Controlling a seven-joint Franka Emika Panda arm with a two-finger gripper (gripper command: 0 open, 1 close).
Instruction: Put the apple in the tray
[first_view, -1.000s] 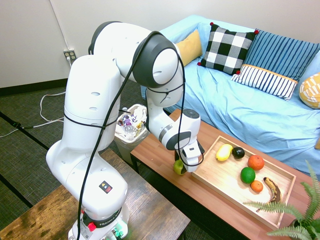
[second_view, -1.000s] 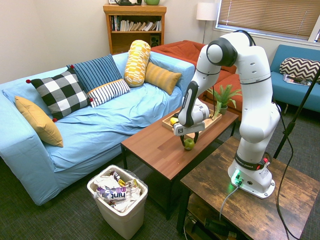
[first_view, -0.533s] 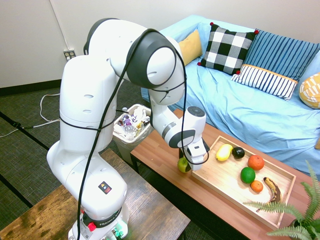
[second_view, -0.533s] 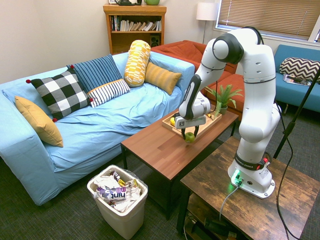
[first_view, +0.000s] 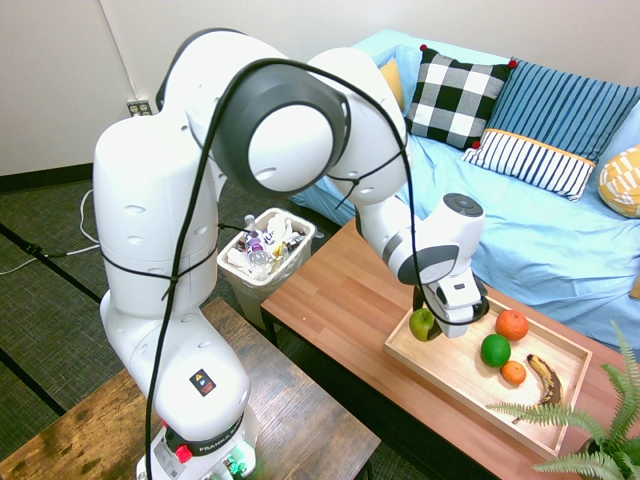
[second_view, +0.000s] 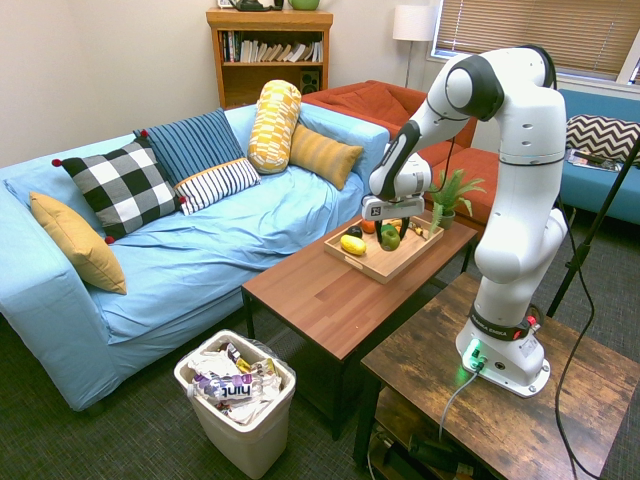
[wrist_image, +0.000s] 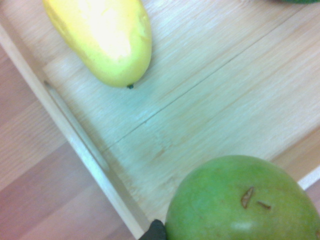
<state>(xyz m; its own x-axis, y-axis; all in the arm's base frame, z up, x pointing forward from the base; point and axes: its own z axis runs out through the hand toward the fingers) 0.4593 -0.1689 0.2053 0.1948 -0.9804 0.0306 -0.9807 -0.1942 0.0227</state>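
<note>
Apple: the small round yellow-green apple, gripped, above the tray's near end.
Claw: black two-finger gripper, closed on apple.
Tray: shallow rectangular light-wood tray.
Done: grasp, lift, carry over tray, by the look.
Left: lower, release.

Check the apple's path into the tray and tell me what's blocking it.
Nothing visible blocks it. The gripper holds the apple above the tray; in the wrist view, bare wood shows beside the apple, with the yellow fruit off to one side.
</note>
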